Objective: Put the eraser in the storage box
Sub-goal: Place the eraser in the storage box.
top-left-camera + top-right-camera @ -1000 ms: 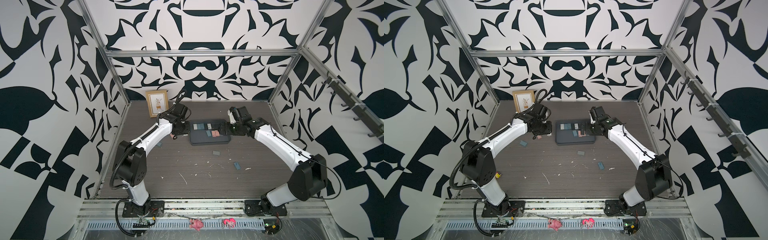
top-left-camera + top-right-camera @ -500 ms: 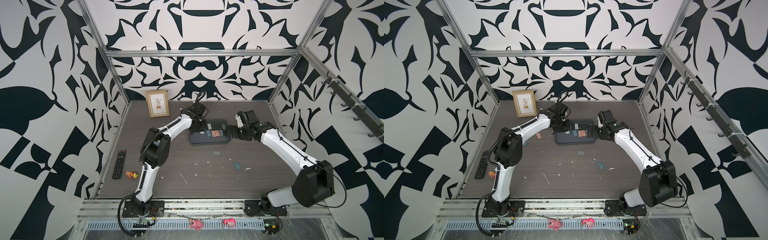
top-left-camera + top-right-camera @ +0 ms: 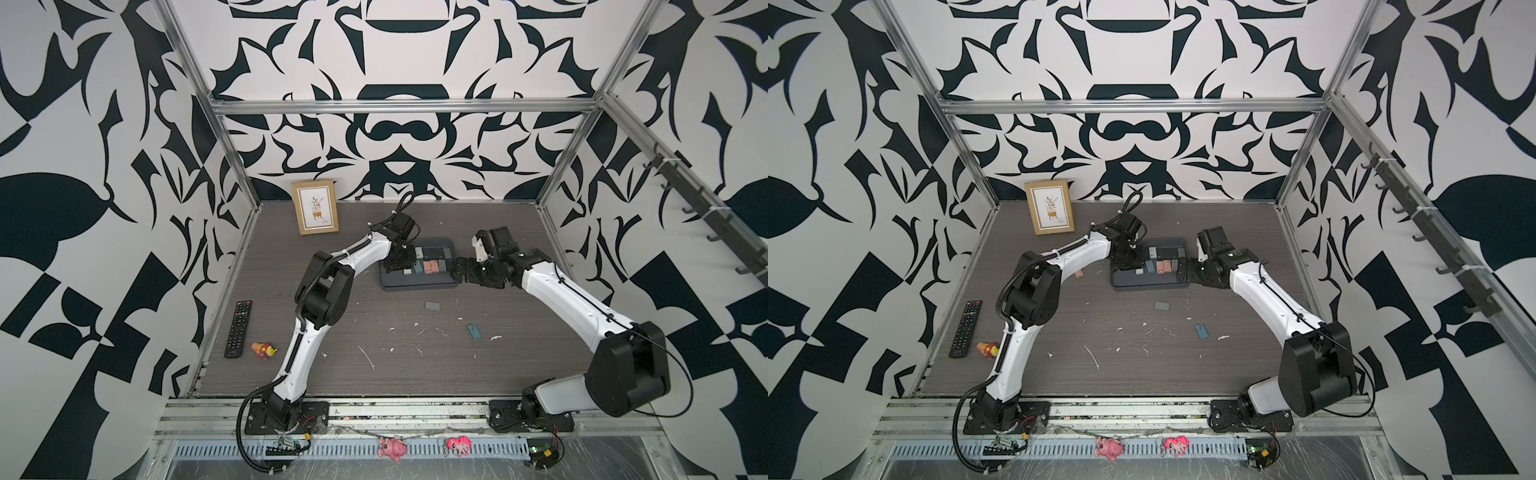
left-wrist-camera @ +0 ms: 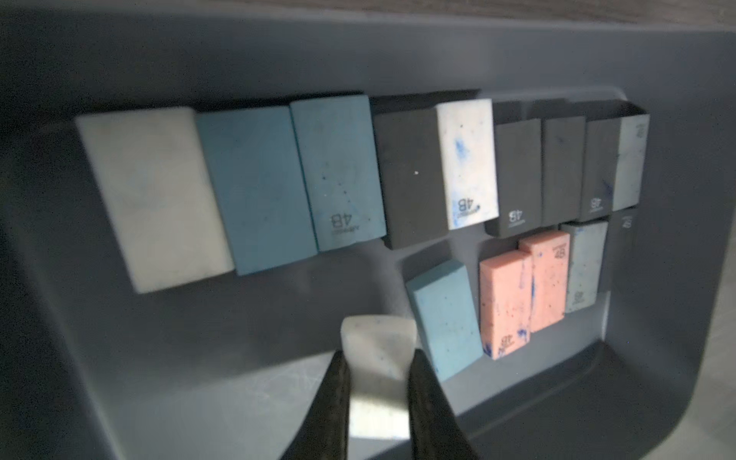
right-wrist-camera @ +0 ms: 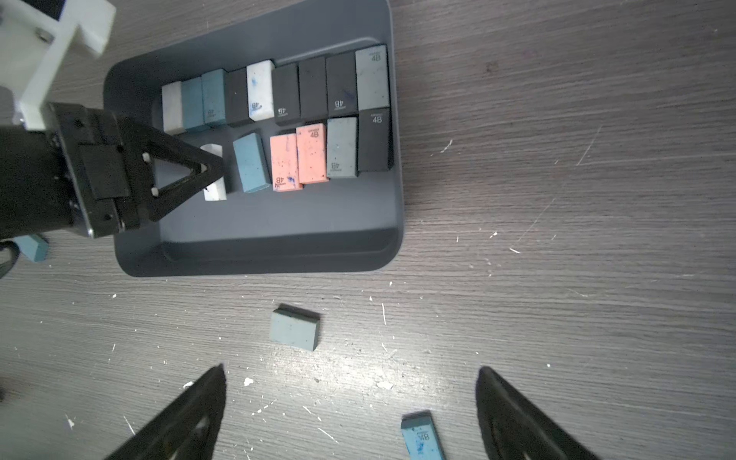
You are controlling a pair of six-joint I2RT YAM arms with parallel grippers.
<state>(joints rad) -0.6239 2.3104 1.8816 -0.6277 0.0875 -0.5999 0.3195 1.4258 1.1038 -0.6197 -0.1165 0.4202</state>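
**Item:** white eraser, speckled, its corners worn round.

**Location:** the left gripper is pinching it between closed jaws. It is holding it low over the bare left part of the storage box, beside a blue eraser in the nearer row. Contact with the floor cannot be told.

**Change:** a second ago the left arm was working over the table left of the box; now it is reaching inside the rim. Delivery looks nearly done, with only release remaining.

**Right gripper**: it is hanging wide open and empty beside the box's right end.
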